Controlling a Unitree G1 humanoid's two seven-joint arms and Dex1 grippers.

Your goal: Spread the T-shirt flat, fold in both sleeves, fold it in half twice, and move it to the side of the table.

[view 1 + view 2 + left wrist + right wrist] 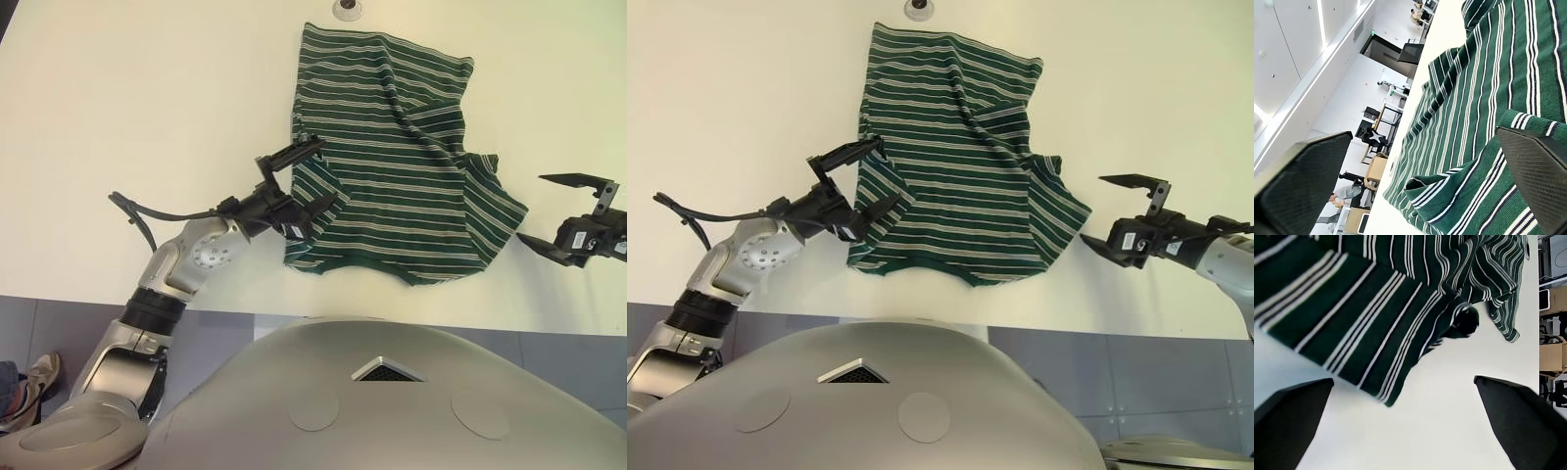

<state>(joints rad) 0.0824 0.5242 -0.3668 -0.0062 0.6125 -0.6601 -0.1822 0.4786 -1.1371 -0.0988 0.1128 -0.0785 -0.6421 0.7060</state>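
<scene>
The table's (pixel 118 117) near edge runs just short of the T-shirt's (pixel 402 166) near hem, with only a narrow strip of bare top between them. To the left of the cloth there is a wide stretch of bare table; to the right there is a smaller stretch.

The left arm comes in low from the near left corner, bent at the elbow, its wrist turned toward the shirt. The left pincer (pixel 323 173) is spread wide at the shirt's left edge. Its nearer finger lies over the striped cloth by the near left corner, and its farther finger hangs at the cloth's edge.

The right arm reaches in from the right. The right pincer (pixel 1095 209) is also gaping, holding nothing, over bare table just beside the shirt's right-hand flap and apart from it.

The shirt is dark green with thin white stripes. It lies mid-table, rumpled, with creases running diagonally and one part lapped over another. A sleeve-like flap juts out to the right. Its far end reaches almost to a small round fitting (pixel 346 9) at the table's far edge.
</scene>
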